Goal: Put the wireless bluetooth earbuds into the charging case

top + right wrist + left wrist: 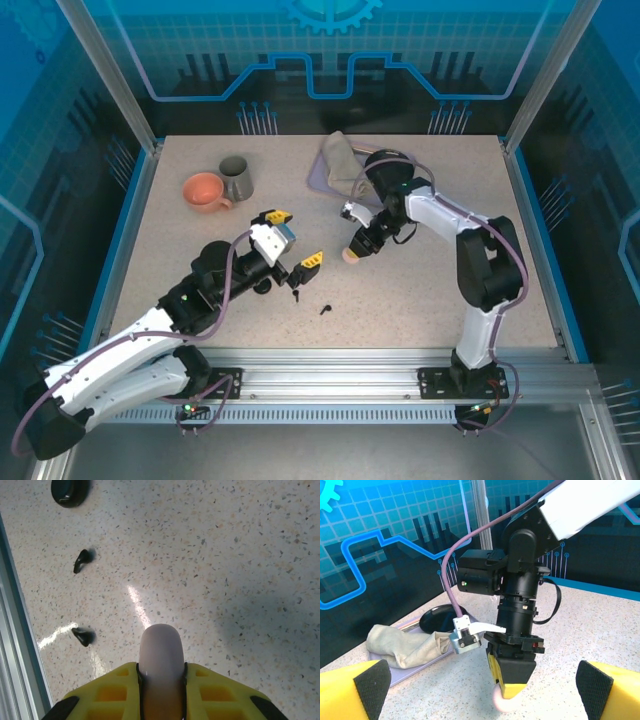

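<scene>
While the left gripper hangs with its jaws spread wide, the right gripper is clamped tight on a pale rounded case, low over the table. Two black earbuds lie loose on the table, at seven and eight o'clock of that case, well apart from it.

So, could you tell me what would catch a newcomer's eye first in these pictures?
The right arm's yellow jaws, shut on a pale rounded case at mid-table, catch the eye first. Two black earbuds lie loose on the table nearby, by the left arm's wide-open jaws. An orange cup and grey mug stand at the far left.
</scene>
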`<state>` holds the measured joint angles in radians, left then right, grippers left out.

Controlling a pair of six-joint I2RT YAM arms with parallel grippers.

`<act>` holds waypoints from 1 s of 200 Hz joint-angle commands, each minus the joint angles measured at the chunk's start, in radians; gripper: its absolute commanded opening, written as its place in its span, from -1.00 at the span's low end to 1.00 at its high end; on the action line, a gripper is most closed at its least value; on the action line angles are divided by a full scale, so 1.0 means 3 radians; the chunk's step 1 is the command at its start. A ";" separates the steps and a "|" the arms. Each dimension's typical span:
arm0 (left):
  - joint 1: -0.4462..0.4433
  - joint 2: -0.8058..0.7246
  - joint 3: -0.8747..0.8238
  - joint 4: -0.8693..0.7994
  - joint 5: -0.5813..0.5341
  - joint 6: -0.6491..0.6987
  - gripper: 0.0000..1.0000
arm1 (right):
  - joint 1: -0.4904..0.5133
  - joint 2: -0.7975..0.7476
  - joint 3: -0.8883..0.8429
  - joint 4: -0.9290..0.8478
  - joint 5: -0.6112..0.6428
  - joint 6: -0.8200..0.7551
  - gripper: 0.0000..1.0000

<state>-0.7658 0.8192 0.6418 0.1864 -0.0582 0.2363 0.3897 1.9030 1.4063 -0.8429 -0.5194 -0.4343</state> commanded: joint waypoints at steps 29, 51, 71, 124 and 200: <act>0.0006 0.0005 0.0036 -0.0009 -0.0072 0.0039 0.98 | -0.0005 0.0341 0.0249 -0.0309 0.0085 0.0104 -0.64; 0.0006 0.0010 0.0038 -0.0005 -0.0066 0.0040 0.98 | -0.0005 0.0418 0.0285 -0.0335 0.0108 0.0131 -0.63; 0.0005 0.0015 0.0036 -0.0004 -0.0072 0.0043 0.98 | -0.0006 0.0474 0.0313 -0.0374 0.0123 0.0134 -0.59; 0.0003 0.0068 0.0029 -0.0031 -0.0150 0.0038 0.97 | -0.0018 0.0575 0.0326 -0.0423 0.0212 0.0158 -0.52; 0.0183 0.0139 0.0015 -0.0221 -0.0605 -0.0548 0.98 | -0.0108 0.0448 0.0298 -0.0310 0.0424 0.0245 -0.13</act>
<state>-0.7540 0.8543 0.6418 0.1757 -0.1646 0.1955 0.3820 2.0636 1.4841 -0.9310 -0.4171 -0.3695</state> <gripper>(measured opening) 0.990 0.422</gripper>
